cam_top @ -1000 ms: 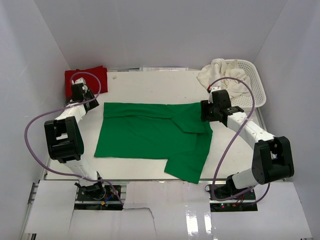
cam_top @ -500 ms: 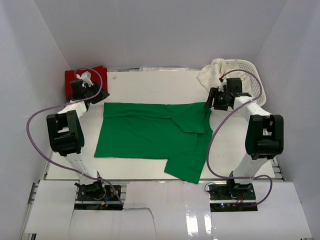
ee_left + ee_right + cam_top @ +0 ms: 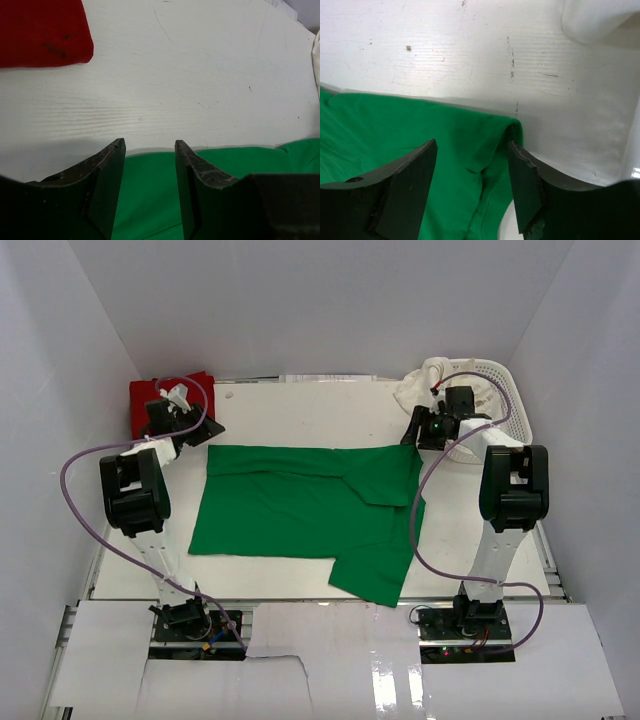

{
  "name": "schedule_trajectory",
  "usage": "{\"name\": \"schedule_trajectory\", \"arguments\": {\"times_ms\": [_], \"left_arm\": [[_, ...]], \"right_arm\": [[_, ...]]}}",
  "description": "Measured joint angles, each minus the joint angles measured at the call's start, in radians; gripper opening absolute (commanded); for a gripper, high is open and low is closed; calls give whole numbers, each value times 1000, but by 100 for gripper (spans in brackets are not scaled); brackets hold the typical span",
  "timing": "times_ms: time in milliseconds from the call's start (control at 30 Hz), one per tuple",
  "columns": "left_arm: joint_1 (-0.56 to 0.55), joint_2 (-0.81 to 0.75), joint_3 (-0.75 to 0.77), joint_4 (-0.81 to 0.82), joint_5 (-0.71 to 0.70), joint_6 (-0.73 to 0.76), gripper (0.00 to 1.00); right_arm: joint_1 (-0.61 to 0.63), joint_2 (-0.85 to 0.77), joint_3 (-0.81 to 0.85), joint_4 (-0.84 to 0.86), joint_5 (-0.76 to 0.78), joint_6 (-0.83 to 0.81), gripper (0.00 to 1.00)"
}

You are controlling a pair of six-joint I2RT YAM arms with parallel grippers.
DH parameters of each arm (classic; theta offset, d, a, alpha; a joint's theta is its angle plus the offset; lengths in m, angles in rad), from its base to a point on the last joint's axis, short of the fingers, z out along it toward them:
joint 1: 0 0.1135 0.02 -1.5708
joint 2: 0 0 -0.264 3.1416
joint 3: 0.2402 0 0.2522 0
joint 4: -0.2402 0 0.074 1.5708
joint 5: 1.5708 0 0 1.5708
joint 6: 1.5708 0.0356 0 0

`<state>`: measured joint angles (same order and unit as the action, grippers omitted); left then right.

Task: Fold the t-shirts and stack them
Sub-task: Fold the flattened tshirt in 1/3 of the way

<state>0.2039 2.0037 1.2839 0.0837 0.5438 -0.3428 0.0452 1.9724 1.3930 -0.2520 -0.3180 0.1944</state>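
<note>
Lying spread on the white table (image 3: pixel 300 410), a green t-shirt (image 3: pixel 300 505) filled the middle.
The left gripper (image 3: pixel 150 144) and right gripper (image 3: pixel 472 144) hung over its far corners, jaws apart and empty. A red t-shirt (image 3: pixel 150 400) lay far left, and cream t-shirts (image 3: pixel 425 385) sat in the basket (image 3: pixel 510 390).

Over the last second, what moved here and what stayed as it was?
Both arms stretched toward the far side: the left end effector now hangs open over the green t-shirt's far left edge, the right end effector open over its far right corner. Nothing was grasped. The green t-shirt, red t-shirt and white mesh basket of cream shirts stayed put.
</note>
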Motion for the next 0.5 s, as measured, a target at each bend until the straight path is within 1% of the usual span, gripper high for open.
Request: {"name": "schedule_trajectory", "arguments": {"times_ms": [133,167,200,267,367,400,467,500], "left_arm": [[1,21,6,-1,8,-5,55],[1,23,6,-2,8,-6,55],[2,24,6,-2,10,-6,55],[2,24,6,0,13,-6,55],[2,24,6,-1,19,-6,55],[2,24,6,-1,22,-6,56],[2,28,12,-5,29,-6,55],[2,32,17,-6,34,-5,55]], "right_arm": [[0,42,25,1,0,5,58],[0,51,29,2,0,6,55],[0,60,34,1,0,7,50],[0,76,43,1,0,10,48],[0,89,46,5,1,14,40],[0,91,46,5,2,14,32],[0,92,46,8,3,13,24],[0,92,46,9,4,15,16]]}}
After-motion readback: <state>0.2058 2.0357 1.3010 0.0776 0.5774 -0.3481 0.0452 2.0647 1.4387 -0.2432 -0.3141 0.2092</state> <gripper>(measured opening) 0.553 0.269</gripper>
